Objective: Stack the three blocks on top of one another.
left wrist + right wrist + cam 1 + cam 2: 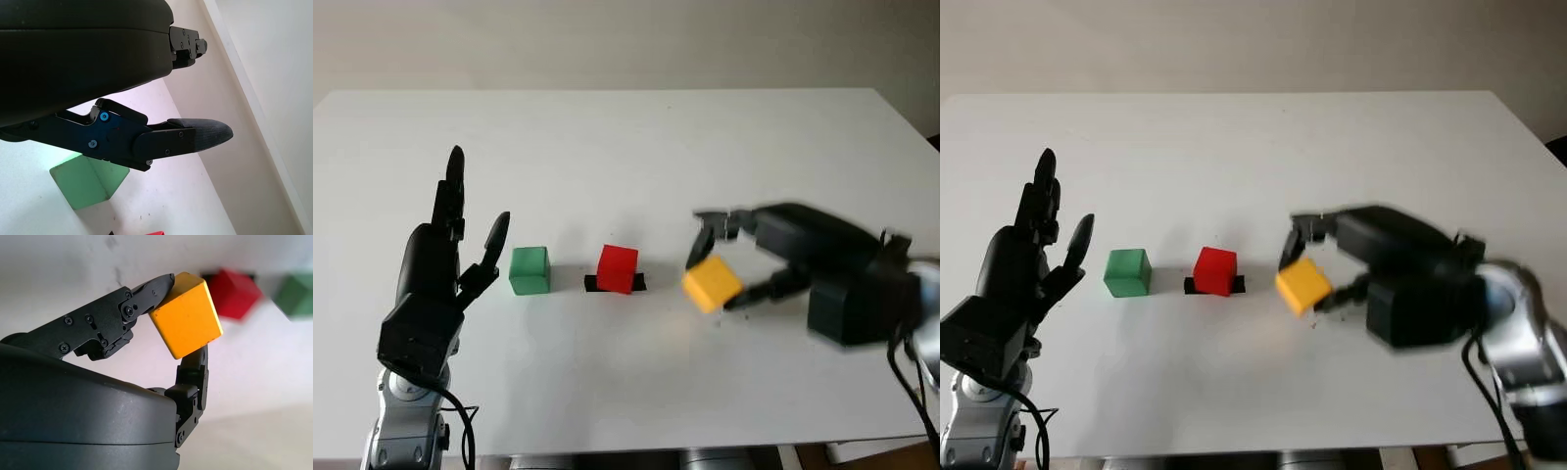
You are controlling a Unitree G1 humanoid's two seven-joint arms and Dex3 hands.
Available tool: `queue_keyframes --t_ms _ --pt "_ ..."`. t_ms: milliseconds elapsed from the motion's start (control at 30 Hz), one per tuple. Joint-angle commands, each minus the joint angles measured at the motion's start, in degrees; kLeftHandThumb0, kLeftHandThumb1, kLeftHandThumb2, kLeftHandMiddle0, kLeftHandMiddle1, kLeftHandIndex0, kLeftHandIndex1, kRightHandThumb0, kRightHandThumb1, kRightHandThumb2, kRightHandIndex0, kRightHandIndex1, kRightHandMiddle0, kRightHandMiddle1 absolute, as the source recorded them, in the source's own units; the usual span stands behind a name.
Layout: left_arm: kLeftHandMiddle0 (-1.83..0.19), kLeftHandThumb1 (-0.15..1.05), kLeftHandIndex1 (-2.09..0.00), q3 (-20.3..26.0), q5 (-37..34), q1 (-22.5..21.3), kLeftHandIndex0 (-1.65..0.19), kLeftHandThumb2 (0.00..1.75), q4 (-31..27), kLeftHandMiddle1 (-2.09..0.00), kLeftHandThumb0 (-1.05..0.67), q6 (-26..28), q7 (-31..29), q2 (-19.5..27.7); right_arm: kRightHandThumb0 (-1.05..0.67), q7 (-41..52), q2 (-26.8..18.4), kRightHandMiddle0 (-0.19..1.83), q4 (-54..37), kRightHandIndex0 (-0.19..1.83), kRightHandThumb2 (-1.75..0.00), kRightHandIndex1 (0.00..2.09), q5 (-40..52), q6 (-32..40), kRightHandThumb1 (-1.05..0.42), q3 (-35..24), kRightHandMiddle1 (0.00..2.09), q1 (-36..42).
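Observation:
My right hand is shut on the yellow block, holding it tilted just above the table, right of the red block. In the right wrist view the yellow block is pinched between a finger on its upper edge and one beneath it. The red block sits on a small black marker at the table's middle. A green block stands to its left, a short gap between them. My left hand is open and upright just left of the green block, apart from it.
The white table stretches back to a pale wall. Its front edge runs close below both arms. A black cable hangs by the left arm.

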Motion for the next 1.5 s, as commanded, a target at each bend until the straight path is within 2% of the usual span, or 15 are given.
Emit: queue_keyframes --t_ms 0,200,333,467,667,867,1267,1467 --pt "0.04 1.05 -0.05 -0.55 0.66 -0.42 0.04 0.52 -0.06 -0.05 -0.63 -0.14 0.41 0.36 -0.3 0.89 1.58 0.5 2.35 0.3 -0.05 0.07 0.59 2.21 -0.87 1.02 1.32 -5.47" --pt "0.05 1.05 -0.05 -1.07 0.96 -0.04 0.05 0.53 -0.81 -0.05 -0.64 0.55 0.77 -0.27 -0.34 2.94 6.21 0.44 8.24 0.3 -0.06 0.06 1.69 9.28 -0.89 3.62 1.41 -15.1" --pt "0.06 1.05 -0.05 -1.37 0.97 0.29 0.06 0.53 -0.74 -0.05 -0.64 0.0 1.3 -0.51 -0.4 2.27 10.96 0.31 12.83 0.26 -0.06 0.04 4.28 12.43 -0.93 3.93 1.6 -17.4" --pt "0.06 1.05 -0.04 -1.59 0.97 0.58 0.07 0.52 -0.95 -0.05 -0.64 -0.09 1.7 -0.7 -0.47 1.23 13.65 0.28 13.66 0.24 -0.06 0.04 4.36 15.97 -0.94 4.81 1.65 -17.62" --pt "0.06 1.05 -0.04 -1.9 1.55 0.79 0.08 0.52 -1.08 -0.05 -0.65 -0.13 2.68 -1.2 -0.48 -2.08 18.18 0.28 10.18 0.23 -0.06 0.04 4.5 24.9 -0.95 5.69 1.62 -14.34" --pt "0.06 1.05 -0.04 -2.19 1.76 0.89 0.09 0.52 -1.31 -0.05 -0.67 0.12 3.02 -1.5 -0.44 -4.71 20.24 0.27 2.9 0.19 -0.06 0.03 5.19 33.08 -0.96 5.86 1.62 -8.14" --pt "0.09 1.05 -0.05 -2.69 2.37 0.12 0.11 0.51 -0.93 -0.05 -0.68 -0.16 3.22 -1.43 -0.41 -9.67 20.85 0.19 -5.74 0.17 -0.06 0.03 3.48 37.14 -0.99 7.65 1.64 0.07" --pt "0.1 1.05 -0.05 -2.65 2.3 0.25 0.11 0.5 -1.2 -0.05 -0.69 0.25 3.09 -1.38 -0.41 -13.83 23.36 0.19 -5.66 0.17 -0.05 0.04 4.4 34.23 -0.98 6.54 1.67 3.26"
